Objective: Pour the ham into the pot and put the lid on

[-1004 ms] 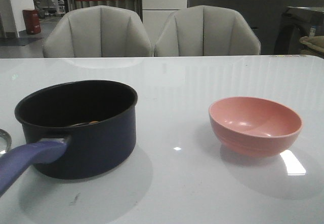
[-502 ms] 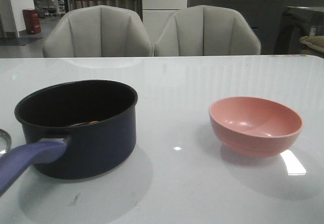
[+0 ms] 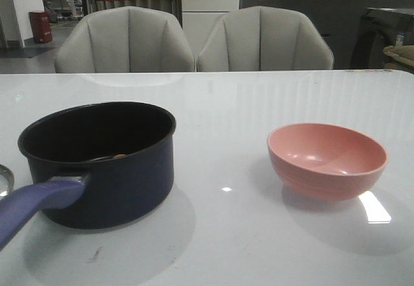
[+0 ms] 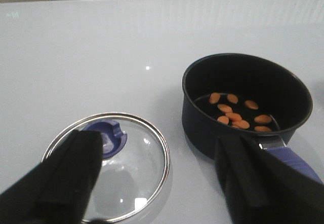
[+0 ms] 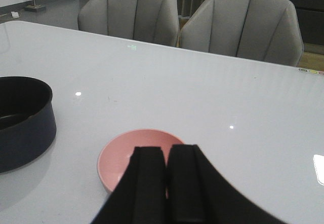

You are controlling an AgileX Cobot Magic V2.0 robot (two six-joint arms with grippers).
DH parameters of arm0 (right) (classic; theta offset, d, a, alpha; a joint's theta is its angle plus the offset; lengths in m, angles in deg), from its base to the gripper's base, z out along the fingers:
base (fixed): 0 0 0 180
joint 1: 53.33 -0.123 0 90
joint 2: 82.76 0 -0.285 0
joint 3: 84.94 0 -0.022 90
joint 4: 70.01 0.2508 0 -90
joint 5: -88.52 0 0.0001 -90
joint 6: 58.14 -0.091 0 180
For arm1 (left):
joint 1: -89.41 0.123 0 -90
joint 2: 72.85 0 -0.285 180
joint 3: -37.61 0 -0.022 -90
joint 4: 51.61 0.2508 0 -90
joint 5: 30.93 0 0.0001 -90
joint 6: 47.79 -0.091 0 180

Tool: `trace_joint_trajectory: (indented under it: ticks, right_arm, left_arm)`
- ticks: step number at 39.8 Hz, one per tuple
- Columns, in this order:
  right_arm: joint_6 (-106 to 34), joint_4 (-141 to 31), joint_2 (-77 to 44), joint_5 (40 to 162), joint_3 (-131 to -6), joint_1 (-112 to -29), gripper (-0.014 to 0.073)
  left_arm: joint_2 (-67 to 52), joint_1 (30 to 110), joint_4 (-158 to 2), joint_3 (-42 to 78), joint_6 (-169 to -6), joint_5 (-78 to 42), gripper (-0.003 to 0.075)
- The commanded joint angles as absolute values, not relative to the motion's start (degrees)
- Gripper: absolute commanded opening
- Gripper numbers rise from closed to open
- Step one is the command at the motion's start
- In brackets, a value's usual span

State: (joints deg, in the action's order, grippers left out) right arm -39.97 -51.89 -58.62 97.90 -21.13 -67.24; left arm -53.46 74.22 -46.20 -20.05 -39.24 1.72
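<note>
dim, flat indoor light, slightly soft focus

ceiling lamps glare off the glossy table (image 3: pixel 226 189); soft shadows pool under the pot (image 3: pixel 103 163).

Glossy white table (image 3: pixel 259 105); two grey chairs (image 3: pixel 194 40) at 12 o'clock, red bin (image 3: pixel 40 27) at 10 o'clock, dim room beyond.

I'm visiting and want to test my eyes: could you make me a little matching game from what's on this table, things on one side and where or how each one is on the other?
Things:
1. ham
2. lid
3. pink bowl
4. right gripper

States:
A. empty, upright on the table
B. lying flat on the table beside the pot
C. fingers closed together, holding nothing
D. scattered on the pot's bottom

Pairs: 1-D, 2-B, 3-A, 4-C
</note>
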Motion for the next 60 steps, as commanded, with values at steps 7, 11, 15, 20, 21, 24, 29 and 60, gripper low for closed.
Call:
trace_joint_trajectory:
  ticks: [7, 11, 15, 20, 21, 24, 29, 60]
  right_arm:
    - [-39.5, -51.6, -58.2, 93.3, -22.7, -67.4, 0.0143]
    - [-39.5, -51.6, -58.2, 93.3, -22.7, -67.4, 0.0143]
    - [-39.5, -51.6, -58.2, 93.3, -22.7, -67.4, 0.0143]
    - [-39.5, -51.6, -58.2, 93.3, -22.7, -67.4, 0.0143]
    - [-39.5, -51.6, -58.2, 93.3, -22.7, -67.4, 0.0143]
    - [-39.5, -51.6, -58.2, 93.3, -22.7, -67.4, 0.0143]
    - [-39.5, -51.6, -58.2, 93.3, -22.7, -67.4, 0.0143]
    - [-39.5, -51.6, -58.2, 93.3, -22.7, -67.4, 0.0143]
  left_arm:
    - [-41.9, 74.9, -43.5, -11.7, -31.6, 5.4, 0.0701]
    - [-35.6, 76.6, -38.7, -8.4, -27.0, 7.2, 0.0701]
    - [-29.3, 77.8, -38.8, -4.9, -27.0, 8.6, 0.0701]
    - [-19.5, 78.5, -40.1, 0.7, -27.0, 13.0, 0.0701]
    - [-17.9, 78.6, -40.4, 1.8, -27.0, 13.8, 0.0701]
    - [-12.5, 79.4, -40.5, 4.3, -27.0, 14.9, 0.0701]
    - [-4.8, 82.4, -44.0, 7.4, -27.0, 14.8, 0.0701]
    - [26.4, 94.5, -63.0, 22.5, -38.5, 19.8, 0.0701]
